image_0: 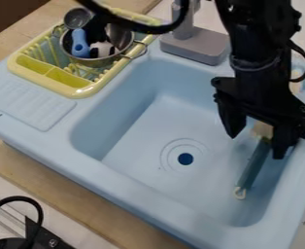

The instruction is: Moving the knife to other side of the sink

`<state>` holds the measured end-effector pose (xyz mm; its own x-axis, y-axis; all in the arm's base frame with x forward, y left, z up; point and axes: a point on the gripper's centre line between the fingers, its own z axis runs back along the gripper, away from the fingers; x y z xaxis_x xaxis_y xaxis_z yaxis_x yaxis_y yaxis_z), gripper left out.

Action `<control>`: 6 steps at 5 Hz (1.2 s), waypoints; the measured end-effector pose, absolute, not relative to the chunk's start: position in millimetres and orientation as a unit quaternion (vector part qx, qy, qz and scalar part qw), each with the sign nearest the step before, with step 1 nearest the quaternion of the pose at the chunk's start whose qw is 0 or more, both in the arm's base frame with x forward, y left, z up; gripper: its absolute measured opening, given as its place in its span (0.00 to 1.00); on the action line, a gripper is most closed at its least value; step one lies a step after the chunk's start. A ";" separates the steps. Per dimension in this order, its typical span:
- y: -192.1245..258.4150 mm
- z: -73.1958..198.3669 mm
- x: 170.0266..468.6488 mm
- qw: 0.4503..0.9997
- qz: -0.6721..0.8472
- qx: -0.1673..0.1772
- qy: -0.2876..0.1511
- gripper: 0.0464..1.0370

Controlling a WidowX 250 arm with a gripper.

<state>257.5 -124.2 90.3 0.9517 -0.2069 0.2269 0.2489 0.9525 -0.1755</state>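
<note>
Pale wood of the table [67, 206] edges a light blue sink [148, 218], with a yellow dish rack [84, 91] at one corner, a metal pot [102, 61] standing in it. Within the basin, on the side away from the rack, the knife [253, 164] lies aslant near the wall, its hooked end pointing away from the faucet [194, 44]. The gripper [256, 145] is over its beige end, jaws parted, one to either side. The step in hand looks to be the grasp; whether either jaw touches the knife, one cannot tell. Next, the jaws likely need to settle squarely about it, close, and lift it clear before carrying it past the drain [185, 158] towards the rack side.
</note>
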 end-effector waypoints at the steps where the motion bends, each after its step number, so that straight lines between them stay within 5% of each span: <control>1: -120.4 101.7 249.0 0.980 -0.122 -0.105 -0.119 0.95; 3: -97.9 116.6 234.6 0.988 -0.085 -0.078 -0.106 0.95; 6: -39.1 94.2 234.2 0.995 -0.007 -0.059 -0.076 0.95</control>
<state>234.2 -39.1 94.2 0.9882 -0.0050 0.1529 0.0230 0.9930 -0.1161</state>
